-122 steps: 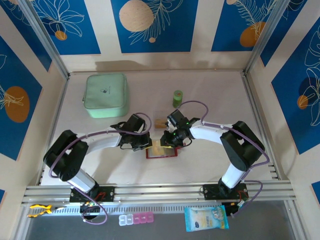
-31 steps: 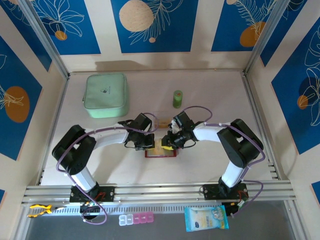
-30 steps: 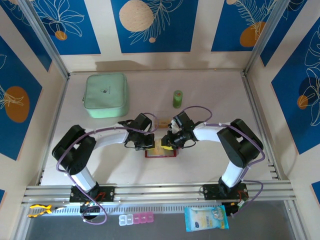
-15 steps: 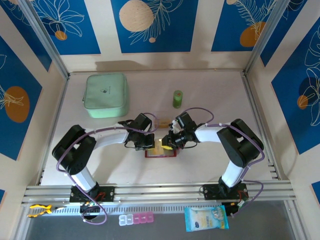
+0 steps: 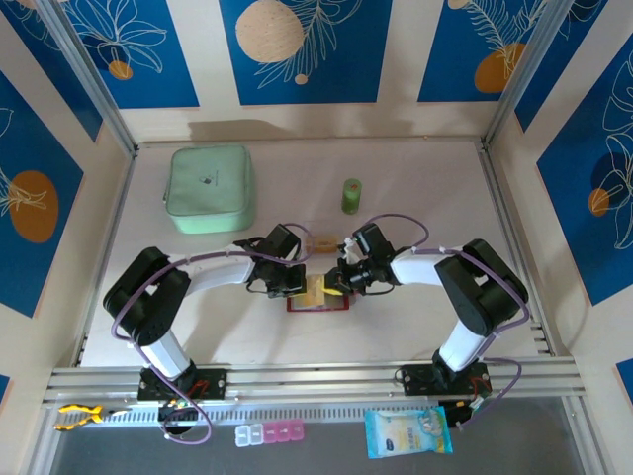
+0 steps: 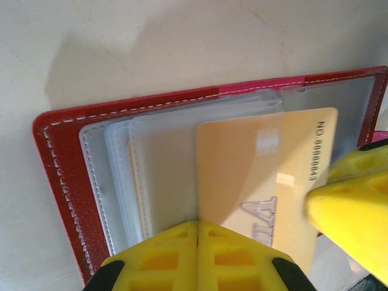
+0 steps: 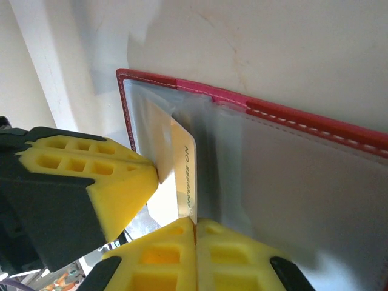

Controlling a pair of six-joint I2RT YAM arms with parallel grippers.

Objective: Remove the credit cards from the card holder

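mint-green pouch (image 5: 210, 188): lying at the far left of the worktop (image 5: 425, 188), well apart from the work and playing no part in it.
left gripper (image 6: 197, 230): sitting with its jaws closed tight and its tips bearing on the middle of the clear pockets (image 6: 163, 163). It is probably pinning the holder so that it is not dragging along with the card. Whether it is pinching a sleeve or only pressing cannot be told.
card holder (image 6: 57, 176): lying open and flat on the worktop between the two grippers, red cover down and pockets facing up, which is leaving the cards reachable from above.
credit card (image 6: 254, 176): beige-orange, lying over the pockets with its right end tilting up. How much of it is sitting inside a sleeve cannot be told.
small beige piece (image 5: 323, 240): resting just beyond the holder. It is possibly a card already out, but it is too small to tell.
right gripper (image 7: 195, 229): clamping the thin card at its end, jaws nearly meeting. Gripping there is likely setting up a straight pull away from the pinned side.
green cylinder (image 5: 351, 195): standing upright farther back, apart.
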